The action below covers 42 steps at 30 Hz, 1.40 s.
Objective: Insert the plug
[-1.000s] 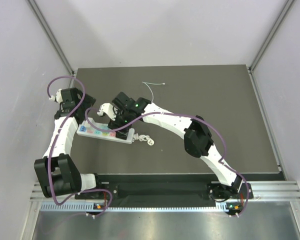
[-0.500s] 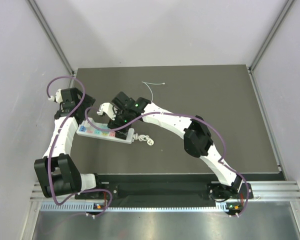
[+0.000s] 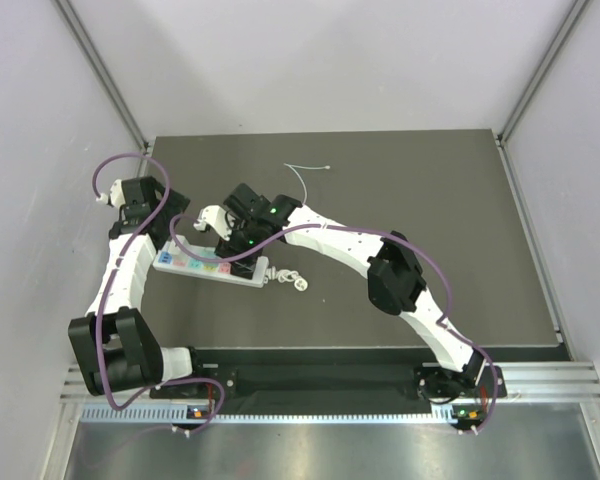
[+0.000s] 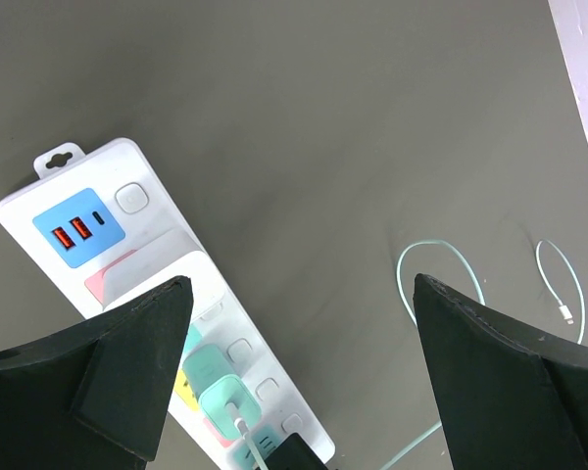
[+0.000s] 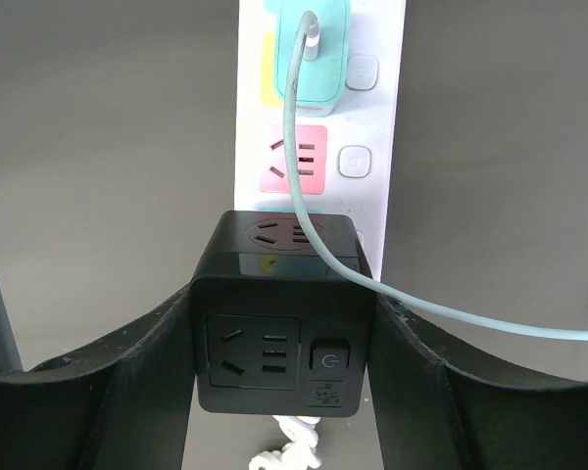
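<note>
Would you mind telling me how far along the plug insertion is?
Done: the black cube plug is gripped between the right fingers. In hand: it sits over the power strip. Left: I cannot tell whether it is seated, so pressing home and letting go may be left. The left fingers hover open, holding nothing.

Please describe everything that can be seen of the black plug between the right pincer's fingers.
The plug is a small glossy black cube, plastic by its look. Its top face carries one socket; its near face carries a socket and a small switch. It stands upright over one end of the white strip, clamped on both sides by the right pincer. A thin pale wire from the mint charger lies across its top. Its pins are hidden.
</note>
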Motion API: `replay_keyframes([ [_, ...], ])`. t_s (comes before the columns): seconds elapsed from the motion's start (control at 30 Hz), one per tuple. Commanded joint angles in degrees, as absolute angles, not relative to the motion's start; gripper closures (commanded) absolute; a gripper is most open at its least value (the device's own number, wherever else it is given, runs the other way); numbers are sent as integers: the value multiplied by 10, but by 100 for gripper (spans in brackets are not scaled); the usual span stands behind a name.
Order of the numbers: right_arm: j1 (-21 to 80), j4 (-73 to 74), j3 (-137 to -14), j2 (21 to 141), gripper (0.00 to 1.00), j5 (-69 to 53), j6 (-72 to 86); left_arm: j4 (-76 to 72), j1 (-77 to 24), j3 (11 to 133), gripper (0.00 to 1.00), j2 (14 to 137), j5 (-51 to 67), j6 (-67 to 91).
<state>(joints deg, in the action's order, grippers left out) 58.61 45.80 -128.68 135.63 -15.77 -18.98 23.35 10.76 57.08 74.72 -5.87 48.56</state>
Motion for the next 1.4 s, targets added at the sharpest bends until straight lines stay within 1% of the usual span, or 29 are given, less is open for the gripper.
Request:
replay_keyframes([
  [0.0, 584, 423, -1316, 1344, 100, -172, -199, 213, 112, 566, 2, 731, -65, 492],
  [0.23, 584, 429, -1314, 1358, 100, -173, -200, 213, 112, 565, 2, 729, -69, 491],
  [1.37, 587, 454, -1313, 1310, 100, -157, -206, 211, 112, 567, 2, 731, -65, 485],
])
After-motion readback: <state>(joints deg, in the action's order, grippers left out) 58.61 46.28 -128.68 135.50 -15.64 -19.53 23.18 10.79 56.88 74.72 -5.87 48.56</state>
